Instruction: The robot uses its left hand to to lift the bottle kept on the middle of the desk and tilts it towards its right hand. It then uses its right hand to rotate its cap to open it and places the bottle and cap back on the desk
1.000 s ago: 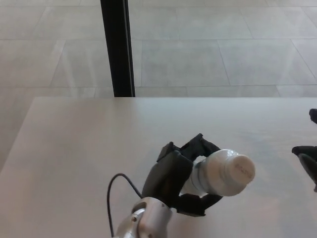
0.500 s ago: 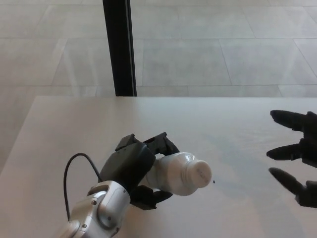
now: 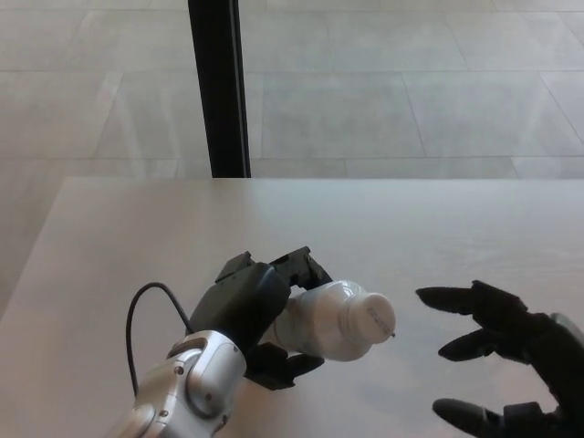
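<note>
we see the left robot hand [image 3: 246, 315] at the near left of the scene, its black fingers wrapped around the body of the white bottle [image 3: 324, 319]. the bottle is held above the counter [image 3: 383, 228], lying nearly on its side, with its neck tilted toward the right. the white cap [image 3: 372, 317] sits on the bottle's mouth and faces right, toward the other hand. one dark finger [image 3: 297, 266] shows over the far side of the bottle, and another curls under its near side. the silver wrist [image 3: 187, 388] of the left arm runs to the near left edge, and a thin black cable [image 3: 137, 310] loops up beside it.

we see the right robot hand [image 3: 511, 351] at the near right, holding nothing, its thick fingers spread wide and pointing left toward the cap. the tip of its far finger [image 3: 438, 297] lies near the cap but apart from it; a clear strip of counter shows between them. part of this hand is cut off by the right and near edges of the view.

the pale counter fills the near half of the scene. beyond its far edge we see a tiled floor [image 3: 392, 91] and a black upright post [image 3: 217, 87] at the far left of centre.
</note>
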{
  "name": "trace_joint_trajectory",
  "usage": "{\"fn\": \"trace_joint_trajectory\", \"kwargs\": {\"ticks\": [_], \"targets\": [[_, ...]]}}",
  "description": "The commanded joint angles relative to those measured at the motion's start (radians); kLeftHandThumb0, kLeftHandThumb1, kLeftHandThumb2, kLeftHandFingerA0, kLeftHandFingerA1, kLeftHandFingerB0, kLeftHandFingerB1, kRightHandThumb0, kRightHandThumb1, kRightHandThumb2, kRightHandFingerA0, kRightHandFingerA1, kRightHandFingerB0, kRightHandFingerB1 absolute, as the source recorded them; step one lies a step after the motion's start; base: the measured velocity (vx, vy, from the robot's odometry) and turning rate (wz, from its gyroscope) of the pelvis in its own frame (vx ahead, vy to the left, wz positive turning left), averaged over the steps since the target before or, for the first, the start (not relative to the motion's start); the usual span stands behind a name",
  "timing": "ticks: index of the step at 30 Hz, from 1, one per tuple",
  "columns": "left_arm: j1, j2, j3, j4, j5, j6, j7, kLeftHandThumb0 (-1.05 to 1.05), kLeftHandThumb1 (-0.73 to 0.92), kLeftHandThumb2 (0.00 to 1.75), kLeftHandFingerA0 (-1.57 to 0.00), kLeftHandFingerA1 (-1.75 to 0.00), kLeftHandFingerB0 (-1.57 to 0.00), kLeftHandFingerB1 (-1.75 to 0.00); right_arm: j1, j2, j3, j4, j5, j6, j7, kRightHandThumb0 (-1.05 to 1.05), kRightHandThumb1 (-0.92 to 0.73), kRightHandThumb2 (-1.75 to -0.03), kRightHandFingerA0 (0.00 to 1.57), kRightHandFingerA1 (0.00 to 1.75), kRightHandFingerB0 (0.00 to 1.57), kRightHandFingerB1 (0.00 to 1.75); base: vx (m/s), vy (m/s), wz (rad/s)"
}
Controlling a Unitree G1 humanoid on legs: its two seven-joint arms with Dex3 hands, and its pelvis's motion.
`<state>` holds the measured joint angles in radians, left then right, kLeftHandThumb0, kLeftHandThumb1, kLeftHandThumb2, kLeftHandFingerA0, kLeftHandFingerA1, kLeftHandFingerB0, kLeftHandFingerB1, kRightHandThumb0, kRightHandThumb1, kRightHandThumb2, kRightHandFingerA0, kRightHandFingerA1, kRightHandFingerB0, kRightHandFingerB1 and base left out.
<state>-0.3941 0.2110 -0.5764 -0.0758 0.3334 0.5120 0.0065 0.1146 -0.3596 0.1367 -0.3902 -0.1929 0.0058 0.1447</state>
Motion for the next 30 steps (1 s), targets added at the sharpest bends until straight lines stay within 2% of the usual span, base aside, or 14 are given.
{"fn": "trace_joint_trajectory", "kwargs": {"ticks": [1, 3, 8, 9, 10, 11, 13, 18, 19, 22, 23, 25, 27, 30], "targets": [[0.014, -0.024, 0.009, -0.014, 0.042, 0.087, -0.041, 0.26, 0.61, 1.02, -0.81, -1.64, -0.75, -1.3, -0.032, -0.025, 0.114, 0.091, -0.328, 0.01, -0.102, -0.61, -0.52, -0.56, 0.56, 0.72, 0.34, 0.38, 0.0, 0.0, 0.0], [0.015, -0.036, 0.008, -0.022, 0.041, 0.107, -0.044, 0.24, 0.64, 1.01, -0.79, -1.65, -0.74, -1.32, -0.057, -0.008, 0.119, 0.095, -0.338, 0.039, -0.111, -0.72, -0.47, -0.81, 0.56, 0.74, 0.29, 0.48, 0.0, 0.0, 0.0], [0.01, -0.044, -0.002, -0.032, 0.049, 0.134, -0.054, 0.25, 0.61, 1.11, -0.8, -1.62, -0.77, -1.29, -0.105, 0.036, 0.132, 0.113, -0.358, 0.081, -0.144, -0.62, -0.54, -0.57, 0.6, 0.74, 0.34, 0.36, 0.0, 0.0, 0.0], [0.017, -0.042, 0.001, -0.028, 0.046, 0.119, -0.052, 0.27, 0.6, 1.14, -0.81, -1.62, -0.78, -1.32, -0.122, 0.051, 0.139, 0.115, -0.383, 0.092, -0.168, -0.64, -0.43, -0.81, 0.62, 0.77, 0.29, 0.48, 0.0, 0.0, 0.0], [0.019, -0.039, 0.002, -0.022, 0.048, 0.102, -0.049, 0.27, 0.59, 1.16, -0.83, -1.6, -0.8, -1.31, -0.131, 0.059, 0.14, 0.112, -0.39, 0.101, -0.172, -0.63, -0.54, -0.56, 0.63, 0.75, 0.34, 0.37, 0.0, 0.0, 0.0], [0.019, -0.039, 0.001, -0.019, 0.05, 0.1, -0.049, 0.26, 0.61, 1.1, -0.82, -1.58, -0.8, -1.3, -0.138, 0.069, 0.139, 0.113, -0.401, 0.109, -0.184, -0.74, -0.47, -0.81, 0.64, 0.77, 0.31, 0.47, 0.0, 0.0, 0.0], [0.019, -0.039, -0.004, -0.02, 0.059, 0.107, -0.047, 0.24, 0.62, 1.06, -0.82, -1.54, -0.79, -1.19, -0.146, 0.082, 0.137, 0.109, -0.403, 0.122, -0.187, -0.72, -0.45, -0.83, 0.65, 0.77, 0.3, 0.48, 0.0, 0.0, 0.0], [0.021, -0.048, -0.003, -0.024, 0.064, 0.122, -0.053, 0.25, 0.64, 1.07, -0.82, -1.62, -0.77, -1.3, -0.163, 0.102, 0.134, 0.112, -0.431, 0.129, -0.208, -0.77, -0.47, -0.82, 0.67, 0.75, 0.31, 0.47, 0.0, 0.0, 0.0], [0.023, -0.047, -0.005, -0.026, 0.069, 0.121, -0.053, 0.24, 0.65, 1.04, -0.82, -1.62, -0.76, -1.28, -0.163, 0.108, 0.133, 0.111, -0.436, 0.129, -0.211, -0.67, -0.54, -0.57, 0.7, 0.72, 0.36, 0.38, 0.0, 0.0, 0.0], [0.021, -0.051, -0.012, -0.03, 0.081, 0.136, -0.059, 0.21, 0.69, 0.95, -0.81, -1.48, -0.76, -1.11, -0.156, 0.118, 0.133, 0.1, -0.444, 0.138, -0.202, -0.67, -0.54, -0.57, 0.7, 0.72, 0.36, 0.38, 0.0, 0.0, 0.0], [0.021, -0.054, -0.014, -0.035, 0.083, 0.15, -0.064, 0.18, 0.72, 0.88, -0.83, -1.24, -0.72, -0.91, -0.153, 0.121, 0.135, 0.096, -0.447, 0.139, -0.199, -0.68, -0.54, -0.56, 0.71, 0.72, 0.35, 0.39, 0.0, 0.0, 0.0], [0.026, -0.06, -0.011, -0.039, 0.084, 0.151, -0.069, 0.17, 0.71, 0.85, -0.86, -1.25, -0.72, -0.89, -0.15, 0.13, 0.137, 0.09, -0.448, 0.14, -0.193, -0.68, -0.53, -0.57, 0.71, 0.75, 0.35, 0.4, 0.0, 0.0, 0.0], [0.029, -0.064, -0.009, -0.035, 0.089, 0.146, -0.069, 0.14, 0.7, 0.81, -0.78, -1.0, -0.53, -0.67, -0.142, 0.137, 0.145, 0.08, -0.454, 0.131, -0.189, -0.67, -0.53, -0.57, 0.72, 0.75, 0.36, 0.39, 0.0, 0.0, 0.0], [0.026, -0.069, -0.011, -0.023, 0.106, 0.148, -0.068, 0.08, 0.74, 0.72, -0.75, -1.36, -0.65, -0.8, -0.135, 0.141, 0.153, 0.078, -0.465, 0.116, -0.197, -0.7, -0.54, -0.57, 0.75, 0.75, 0.37, 0.39, 0.0, 0.0, 0.0]]}}
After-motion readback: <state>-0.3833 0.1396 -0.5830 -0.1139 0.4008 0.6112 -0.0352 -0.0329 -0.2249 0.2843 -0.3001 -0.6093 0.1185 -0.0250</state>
